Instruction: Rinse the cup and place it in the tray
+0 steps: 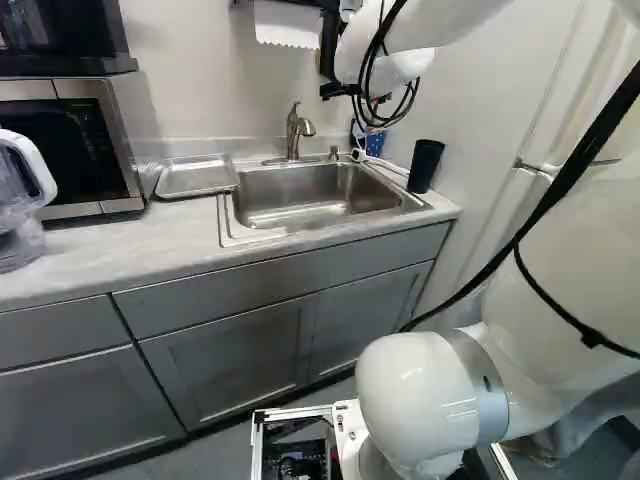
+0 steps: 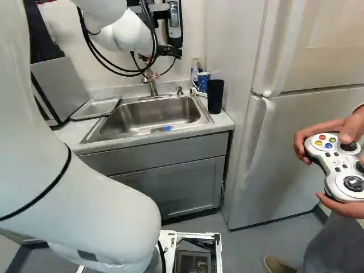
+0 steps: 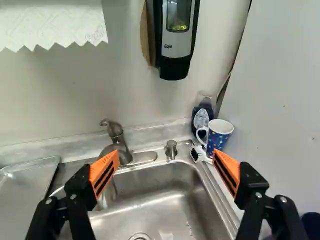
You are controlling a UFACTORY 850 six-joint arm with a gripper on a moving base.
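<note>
My gripper (image 1: 338,90) hangs high above the sink, largely hidden by the arm and cables in the left base view. In the wrist view the gripper (image 3: 165,162) is open wide, nothing between its pads. A blue patterned mug (image 3: 219,134) with a white handle stands at the sink's back right corner, ahead of one finger. A tall black cup (image 2: 215,96) is upright on the counter right of the sink; only a dark bit shows beside the gripper in the wrist view. The metal tray (image 1: 196,176) lies left of the sink (image 1: 290,208). The faucet (image 3: 117,145) rises behind the basin.
A dark soap bottle (image 3: 202,117) and a brush (image 3: 198,154) are near the mug. A soap dispenser (image 3: 176,40) is on the wall. The microwave (image 1: 75,150) and a clear jug (image 1: 20,205) stand left; the fridge (image 2: 296,148) is at the right, a person's hands before it.
</note>
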